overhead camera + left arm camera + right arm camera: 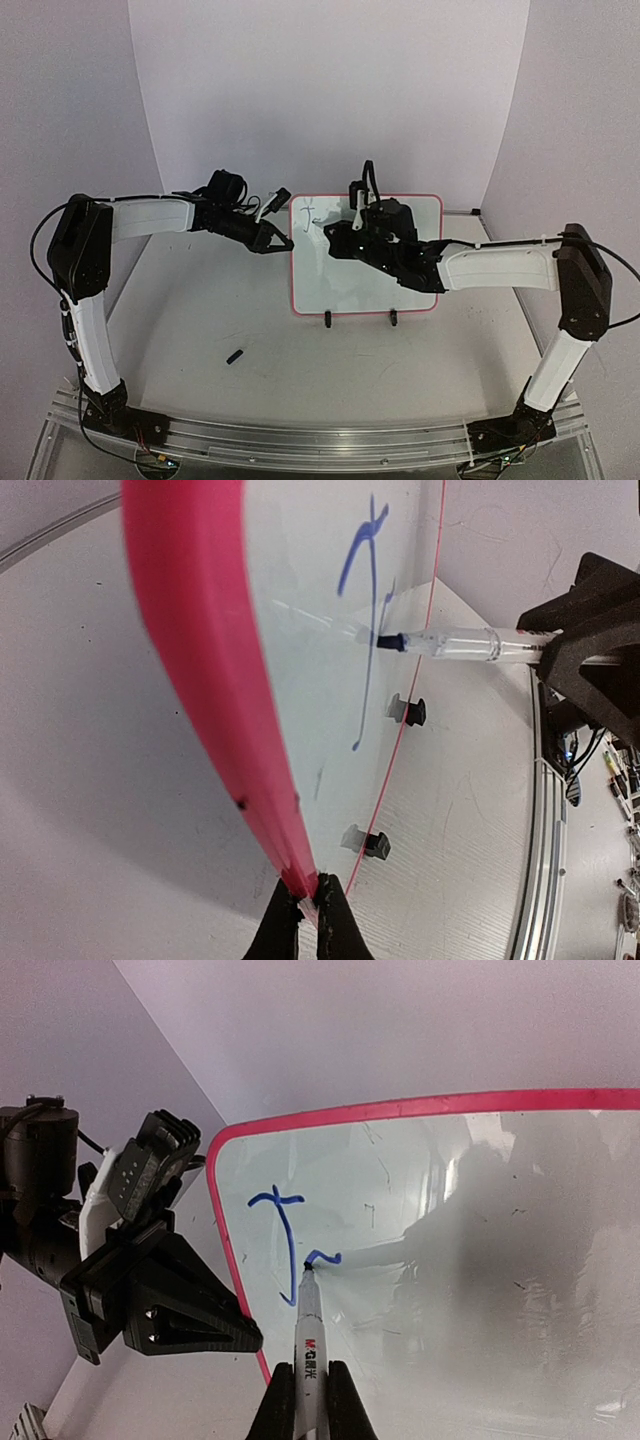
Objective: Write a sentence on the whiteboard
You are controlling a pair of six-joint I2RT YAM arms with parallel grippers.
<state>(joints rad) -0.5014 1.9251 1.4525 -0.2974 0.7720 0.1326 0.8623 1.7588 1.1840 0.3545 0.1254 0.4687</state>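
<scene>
At the right wrist, the right gripper point(312, 1375) is pinched tight on a marker point(307, 1325), whose pale, printed barrel runs straight out between the two fingers; the dark tip touches the whiteboard point(500, 1210) at the end of a small blue hook; just beside that hook stands a taller blue stroke with a crossbar, shaped like a J; these marks are all that shows of the sentence point(287, 1250), and they sit near the board's upper left corner. On the other side, the left gripper point(308, 905) has its fingers pressed together on the pink-red rim, clamping the board's left edge; from that wrist's view the rim sweeps up large and close, the blue strokes show on the glossy white face, and the marker's clear barrel reaches in from the right to meet them. Seen from above, the board stands upright near the middle of the table point(200, 320) on two black clip feet point(327, 320), its face toward the arm bases, with one arm reaching in from each side; a small black object point(235, 356) lies on the table well apart from the board, nearer the left arm's base.
</scene>
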